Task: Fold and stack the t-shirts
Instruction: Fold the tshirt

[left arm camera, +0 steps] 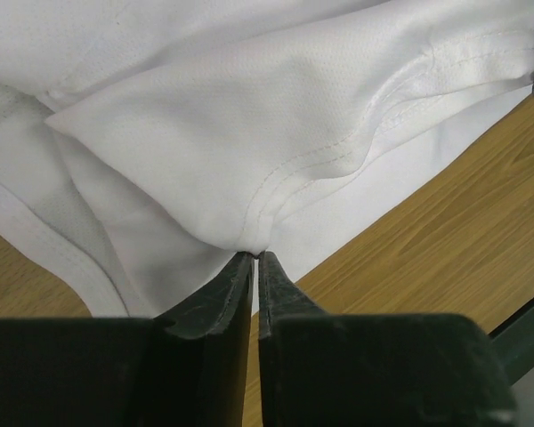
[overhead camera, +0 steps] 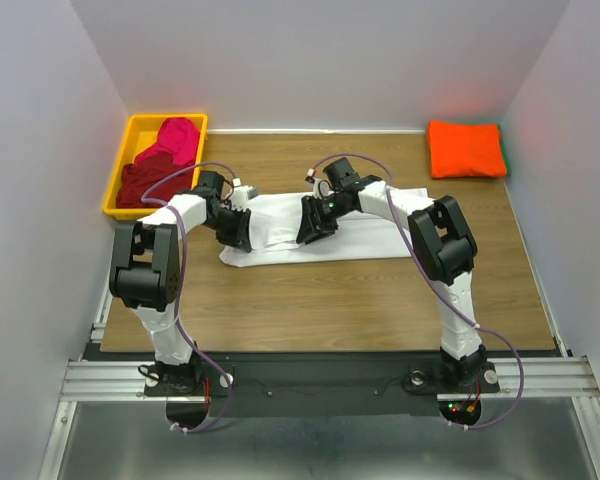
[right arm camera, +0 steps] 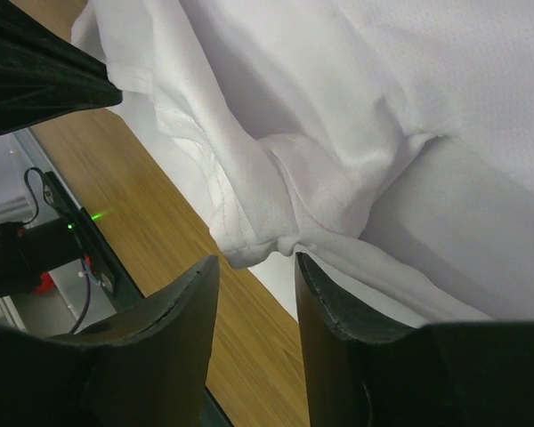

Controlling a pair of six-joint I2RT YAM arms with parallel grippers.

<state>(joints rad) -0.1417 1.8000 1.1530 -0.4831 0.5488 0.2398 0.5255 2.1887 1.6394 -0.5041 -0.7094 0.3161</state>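
Over table (overhead camera: 330,300), arms (overhead camera: 185,210) low | left fingers (left arm camera: 236,294) pinch white t-shirt (left arm camera: 276,116) | right fingers (right arm camera: 182,302) apart

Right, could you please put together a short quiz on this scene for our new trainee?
1. True or false: the left gripper is pinching the white t-shirt.
2. Which colours of cloth lie in the yellow bin?
3. The right gripper is: A open, B shut, C out of view.
Key: 1 true; 2 dark red t-shirt, magenta t-shirt; 3 A.
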